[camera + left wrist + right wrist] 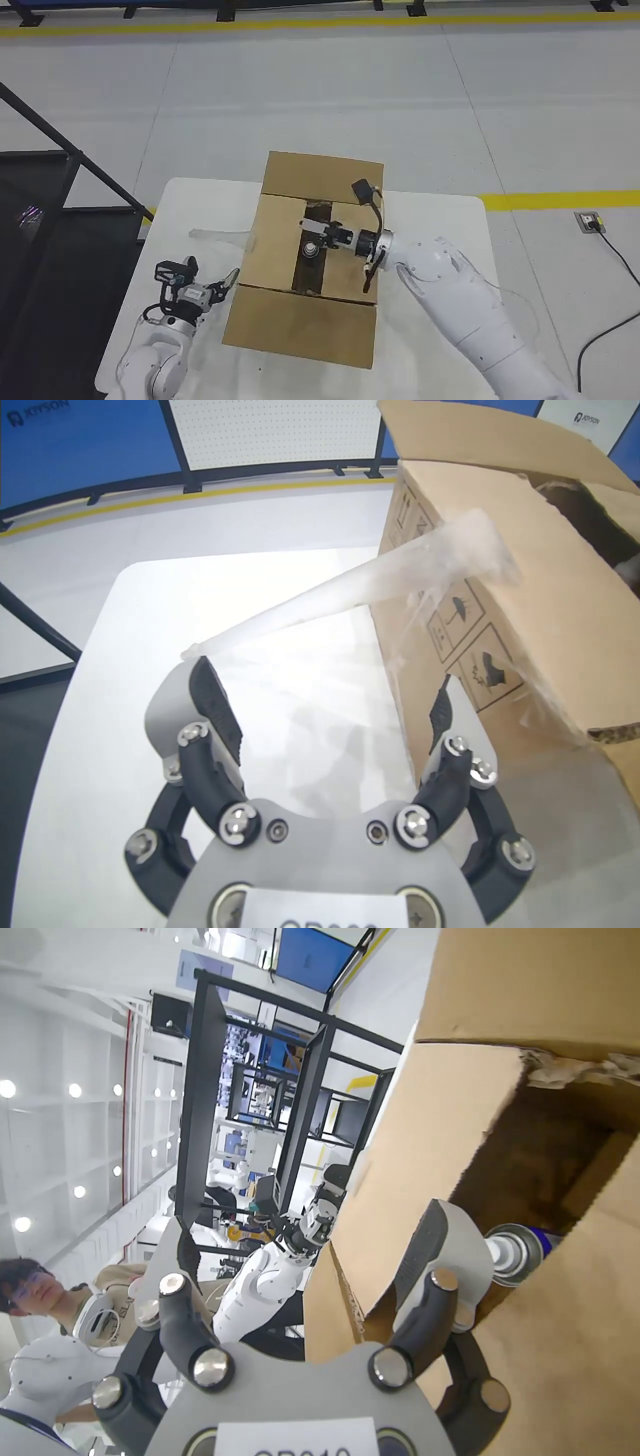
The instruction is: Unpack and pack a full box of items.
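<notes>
A brown cardboard box (312, 258) stands mid-table with its flaps spread and a dark slot open along its middle. My right gripper (320, 237) hangs open over that slot. In the right wrist view, a flap (400, 1168) lies between the fingers of the right gripper (310, 1248), with one finger (440, 1248) inside the opening. A spray can's silver top (515, 1248) shows just beyond that finger, inside the box. My left gripper (325, 700) stands open over the table beside the box's side wall (500, 610). A strip of clear tape (350, 595) hangs from the box, its tip near one left finger (215, 700).
The white table (430, 220) has bare room on both sides of the box. The far flap (325, 170) and near flap (300, 330) stick out past the box. A black frame (60, 190) stands off the table's left edge.
</notes>
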